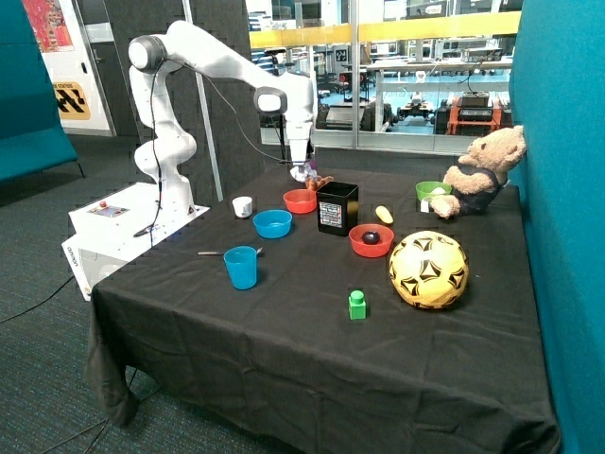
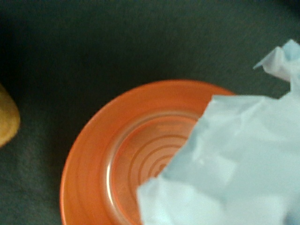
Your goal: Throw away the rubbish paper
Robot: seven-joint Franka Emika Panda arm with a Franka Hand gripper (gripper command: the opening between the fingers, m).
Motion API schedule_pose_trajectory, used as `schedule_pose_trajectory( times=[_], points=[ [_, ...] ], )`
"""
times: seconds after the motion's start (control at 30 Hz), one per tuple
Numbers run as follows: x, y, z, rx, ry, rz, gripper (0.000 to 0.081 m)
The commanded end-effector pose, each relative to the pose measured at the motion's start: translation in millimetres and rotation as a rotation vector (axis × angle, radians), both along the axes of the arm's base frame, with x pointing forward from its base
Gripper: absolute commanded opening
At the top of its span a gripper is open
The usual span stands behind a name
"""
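My gripper hangs over the far side of the table, just above the far orange bowl; whether it is spread or pinched I cannot tell. In the wrist view a crumpled wad of rubbish paper fills the space directly under my wrist, in front of that orange bowl's ringed inside; the paper appears held at my gripper, above the bowl rather than lying in it, though contact is not visible. A yellowish-brown object shows at the edge of the wrist view, on the dark cloth beside the bowl. Just right of the bowl stands a black box; left of it a small white cup; nearer, a blue bowl and a blue cup. Right of the box: a second orange bowl, a yellow ball, a green block, a green bowl, a teddy bear.
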State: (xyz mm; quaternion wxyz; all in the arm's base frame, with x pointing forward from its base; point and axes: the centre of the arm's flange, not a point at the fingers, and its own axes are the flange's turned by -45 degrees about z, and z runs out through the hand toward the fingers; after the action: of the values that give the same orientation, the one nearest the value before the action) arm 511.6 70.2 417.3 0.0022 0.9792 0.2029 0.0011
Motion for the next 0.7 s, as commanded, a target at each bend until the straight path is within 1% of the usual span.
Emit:
schedule_pose_trajectory(
  times=[0.0, 0.1, 0.17, 0.37, 0.4, 0.47, 0.53, 0.67],
  points=[
    [22.0, -1.8, 37.8, 0.0038, 0.0031, -0.030, 0.0000],
    [30.5, -1.9, 47.0, 0.0038, 0.0030, -0.052, 0.0000],
    [35.7, -3.2, 52.1, 0.0038, 0.0030, -0.050, 0.0000],
    [56.2, -11.0, 64.2, 0.0039, 0.0029, -0.105, 0.0000],
    [60.6, -13.5, 64.6, 0.0039, 0.0029, -0.122, 0.0000],
    [66.1, -16.8, 64.5, 0.0040, 0.0029, -0.134, 0.0000],
    [73.4, -22.1, 62.1, 0.0040, 0.0028, -0.166, 0.0000],
    [85.4, -32.3, 57.3, 0.0040, 0.0027, -0.199, 0.0000]
  ],
)
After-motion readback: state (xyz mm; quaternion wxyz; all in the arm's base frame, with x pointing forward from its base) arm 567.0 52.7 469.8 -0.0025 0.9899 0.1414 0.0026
